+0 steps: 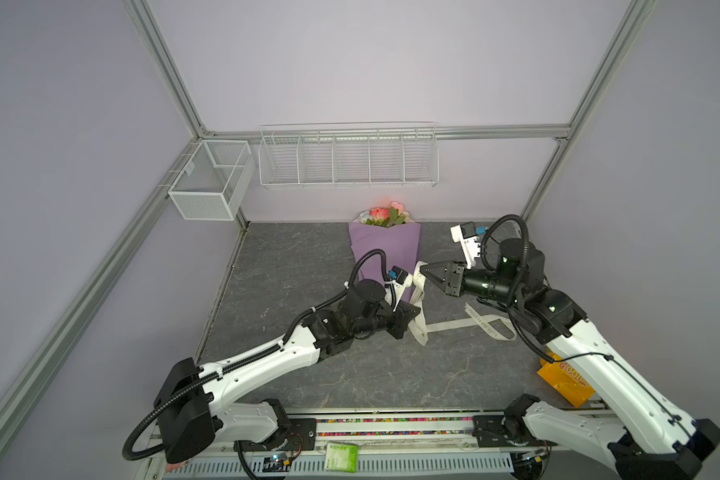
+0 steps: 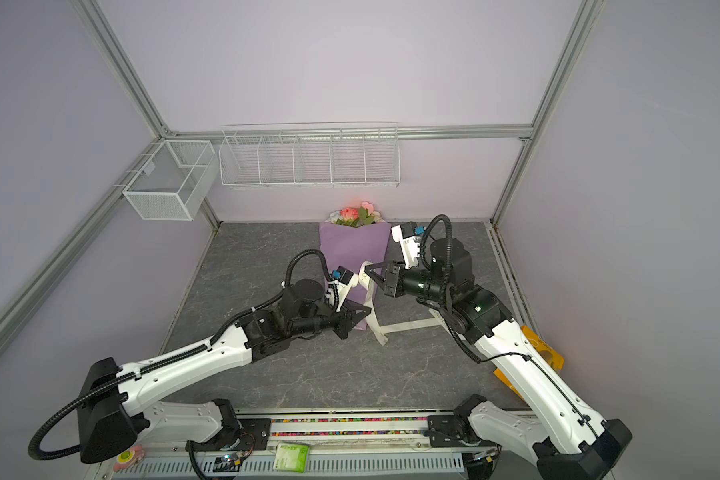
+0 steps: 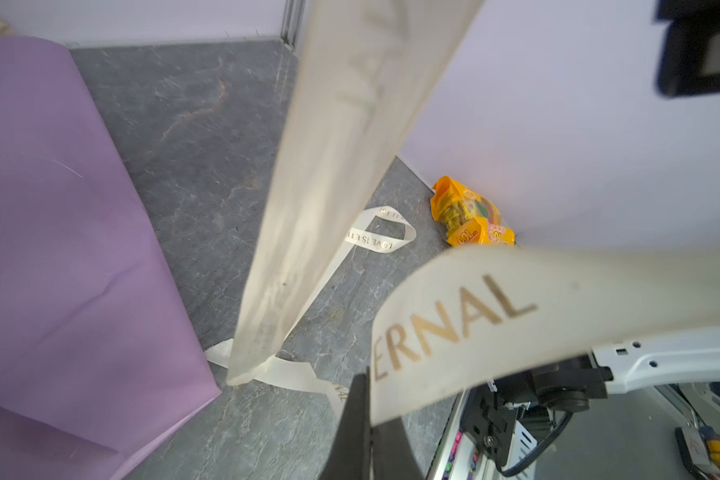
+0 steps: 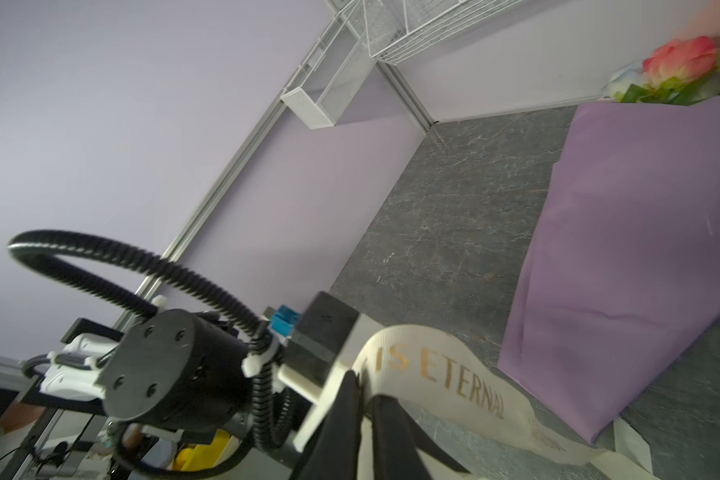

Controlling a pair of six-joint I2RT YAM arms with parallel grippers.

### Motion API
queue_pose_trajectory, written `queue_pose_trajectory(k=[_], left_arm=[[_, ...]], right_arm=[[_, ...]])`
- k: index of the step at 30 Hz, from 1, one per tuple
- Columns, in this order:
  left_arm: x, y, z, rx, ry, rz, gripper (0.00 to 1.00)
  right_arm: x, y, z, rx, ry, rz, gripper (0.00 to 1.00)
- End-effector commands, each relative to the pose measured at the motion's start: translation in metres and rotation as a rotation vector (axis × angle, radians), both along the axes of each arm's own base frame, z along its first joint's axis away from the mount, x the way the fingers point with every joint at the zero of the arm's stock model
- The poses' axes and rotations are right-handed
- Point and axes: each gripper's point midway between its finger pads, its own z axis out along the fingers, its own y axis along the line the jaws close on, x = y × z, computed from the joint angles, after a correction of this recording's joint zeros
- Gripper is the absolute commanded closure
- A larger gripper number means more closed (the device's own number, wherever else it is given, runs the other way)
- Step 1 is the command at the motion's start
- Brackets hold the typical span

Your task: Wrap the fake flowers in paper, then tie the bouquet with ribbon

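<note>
The bouquet of fake flowers (image 1: 385, 216) (image 2: 354, 216) lies on the grey table with its pink and peach heads (image 4: 682, 58) toward the back wall. Lilac paper (image 1: 385, 249) (image 3: 59, 249) (image 4: 641, 228) is wrapped around it. A cream ribbon with gold letters (image 1: 454, 325) (image 2: 404, 326) crosses the narrow near end of the wrap and trails off to the right. My left gripper (image 1: 416, 311) (image 3: 368, 378) is shut on a ribbon end by the wrap's tip. My right gripper (image 1: 421, 272) (image 4: 362, 384) is shut on the ribbon (image 4: 433, 361) just above and beyond it. The stems are hidden.
An orange snack packet (image 1: 566, 380) (image 3: 470, 216) lies at the table's right edge under my right arm. A white wire rack (image 1: 348, 158) and a mesh basket (image 1: 208, 183) hang on the back and left walls. A green packet (image 1: 341, 456) sits on the front rail.
</note>
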Motion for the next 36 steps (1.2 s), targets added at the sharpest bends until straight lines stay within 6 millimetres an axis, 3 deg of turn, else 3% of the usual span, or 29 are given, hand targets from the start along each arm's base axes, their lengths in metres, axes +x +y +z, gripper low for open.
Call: queue_pose_trajectory(k=[1, 2, 5, 8, 12, 17, 21, 28, 36], left_arm=[[0.001, 0.03, 0.004, 0.017, -0.018, 0.099, 1.0], [0.001, 0.043, 0.001, 0.038, -0.011, 0.139, 1.0], [0.0, 0.086, 0.002, 0.054, -0.011, 0.275, 1.0], [0.005, 0.144, 0.001, 0.074, 0.032, 0.477, 1.0], [0.001, 0.209, 0.006, 0.071, 0.074, 0.646, 1.0], [-0.004, 0.268, 0.007, 0.202, 0.072, 0.824, 1.0], [-0.001, 0.279, 0.014, 0.245, 0.058, 0.865, 1.0], [0.01, 0.278, 0.007, 0.279, 0.08, 0.903, 1.0], [0.017, 0.278, -0.004, 0.268, 0.117, 0.894, 1.0]], right_arm=[[0.007, -0.027, -0.034, -0.137, 0.058, -0.141, 0.76], [0.009, -0.038, -0.045, -0.184, 0.087, -0.197, 0.68], [0.012, -0.08, -0.083, -0.335, 0.173, -0.369, 0.66], [0.013, -0.132, -0.13, -0.515, 0.272, -0.556, 0.54], [0.011, -0.2, -0.2, -0.668, 0.516, -0.72, 0.53], [0.011, -0.235, -0.255, -0.746, 0.707, -0.749, 0.53], [0.023, -0.245, -0.277, -0.83, 0.751, -0.717, 0.5], [0.046, -0.233, -0.317, -0.899, 0.819, -0.514, 0.47], [0.05, -0.221, -0.338, -0.913, 0.857, -0.4, 0.4]])
